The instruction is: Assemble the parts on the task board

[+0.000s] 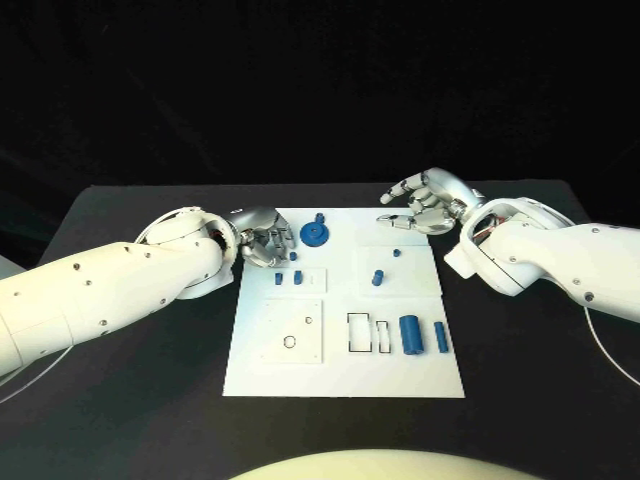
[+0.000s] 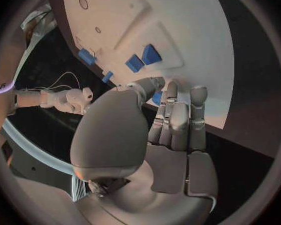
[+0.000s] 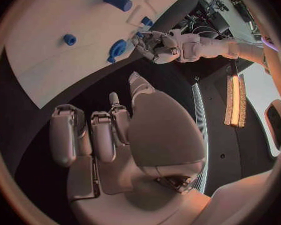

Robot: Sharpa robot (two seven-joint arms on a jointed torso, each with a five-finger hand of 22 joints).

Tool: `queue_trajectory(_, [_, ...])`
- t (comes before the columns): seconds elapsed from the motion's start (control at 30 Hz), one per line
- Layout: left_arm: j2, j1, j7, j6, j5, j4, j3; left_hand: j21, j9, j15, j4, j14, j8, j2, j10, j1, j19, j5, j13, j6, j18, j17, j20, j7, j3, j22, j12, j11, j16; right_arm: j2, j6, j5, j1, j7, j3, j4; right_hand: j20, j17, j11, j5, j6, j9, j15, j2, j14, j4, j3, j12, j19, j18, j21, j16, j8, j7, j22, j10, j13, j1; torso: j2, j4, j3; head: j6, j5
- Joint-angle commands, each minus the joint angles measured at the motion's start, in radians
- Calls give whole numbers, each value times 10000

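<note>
**Both hands at the far end of the task board, parts still lying loose**

The white task board [image 1: 343, 375] lies in the middle of the black tabletop [image 1: 551, 400]. On its near right part a blue cylinder [image 1: 411, 335] lies just beside an outlined rectangular recess [image 1: 361, 333], with a slimmer blue bar [image 1: 441, 336] next to the cylinder on the outer side. The near left part carries a square panel with a ring-shaped mark [image 1: 290, 342]. Further up, a small blue peg [image 1: 378, 277] sits on the right half, and two short blue pieces [image 1: 289, 277] lie side by side on the left half. Near the far edge rests a round blue disc [image 1: 314, 235].

The left hand [image 1: 263, 240] sits over the far left corner of the board, fingers curled downward by a small blue peg. The left wrist view shows a small blue part [image 2: 157, 98] at the fingertips [image 2: 172, 92], but I cannot tell whether it is held or merely touched. The right hand [image 1: 428, 203] hovers above the far right corner, clear of the board, fingers apart and loosely bent, holding nothing. Nothing lies between either hand and the parts.
</note>
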Motion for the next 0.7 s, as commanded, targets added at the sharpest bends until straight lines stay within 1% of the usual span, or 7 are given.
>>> queue_trajectory(0.03, [-38, -5, 7, -166, 105, 11, 10, -77, -11, 38, 64, 16, -48, -12, 12, -110, 27, -47, 15, -76, -60, -13, 7, 0, -10, -38, -55, 6, 39, -9, 161, -104, -8, 20, 1, -20, -6, 1359, -32, -17, -47, -10, -33, 79, 739, -22, 55, -82, 107, 180, -139, -91, 35, -21, 1488, -105, 380, 47, -11, 8, 0, 21, 4])
queue_trajectory(0.13, [-150, -7, 89, -301, 230, 39, 24, -269, -14, 56, 73, -157, -99, -23, -75, -119, -191, -42, 29, -146, -3, -365, 12, 12, -5, -299, -104, 33, -66, -18, 239, -142, -8, -3, 1, -70, -39, 759, -71, -17, -41, -23, -63, 44, 562, -24, 174, -1590, -195, 323, -803, -404, 77, -58, 1140, -1283, -1153, 168, -13, 5, -2, 43, -4])
queue_trajectory(0.27, [-408, -7, 360, -570, 1082, 137, 107, -830, 32, 167, 80, -864, -90, -18, -450, -109, -826, -29, 24, -66, 129, -1561, 78, 111, 49, -968, -269, 176, -522, -43, 543, -536, -8, -46, 0, -175, -145, -584, -185, 3, 187, -7, -193, -43, 212, -24, 771, -6260, -758, 585, -2191, -1214, 212, -135, 397, -3896, -5320, 735, -11, -6, 4, 111, -49])
queue_trajectory(0.33, [-576, -5, 580, -724, 1995, 203, 176, -1047, 60, 245, 35, -1689, -99, -9, -721, -47, -1028, -17, 30, -27, 135, -2883, 149, 168, 103, -1085, -304, 277, -1122, -56, 825, -886, -8, -88, 0, -229, -128, -797, -183, -53, 249, -34, -101, -309, 216, -35, 1214, -7932, -754, 590, -2366, -1381, 193, -6, 298, -3852, -6732, 927, -11, -10, 12, 153, -74])
queue_trajectory(0.4, [-816, -4, 1081, -840, 3479, 301, 250, -1331, 102, 348, -57, -2714, -93, 30, -974, 33, -1312, -10, 33, 97, 135, -4354, 233, 278, 174, -1227, -275, 416, -2060, -69, 1216, -1423, -8, -156, 0, -281, -16, -704, 94, -10, 493, -44, 8, -554, 302, -45, 1882, -9809, -535, 521, -2083, -1335, 245, 38, 458, -4040, -8377, 1109, -6, -10, 7, 192, -136])
queue_trajectory(0.53, [-1207, -3, 2518, -846, 6505, 490, 319, -1687, 125, 455, -65, -3053, -141, 110, -1254, -35, -1629, -80, -16, 147, 137, -4714, 341, 376, 57, -1416, -240, 528, -2747, -73, 1801, -2783, -9, -330, 0, -352, 10, -775, 92, -31, 754, -84, 18, -994, 315, -163, 2684, -11233, -425, 498, -1941, -1345, 252, -69, 578, -3612, -9973, 1183, -14, 3, -5, 219, -254])
queue_trajectory(0.7, [-1570, -6, 3972, -504, 9614, 744, 347, -2320, 186, 528, -86, -3552, -165, 215, -1391, -20, -1996, -85, -117, 213, 131, -5130, 439, 360, -366, -1785, -149, 563, -3577, -47, 2320, -4572, -50, -727, -1, -431, -23, -800, 63, -73, 814, -98, 7, -1326, 330, -181, 2710, -11703, -395, 493, -1923, -1335, 234, -176, 618, -3518, -10599, 878, -5, 22, -25, 269, -301])
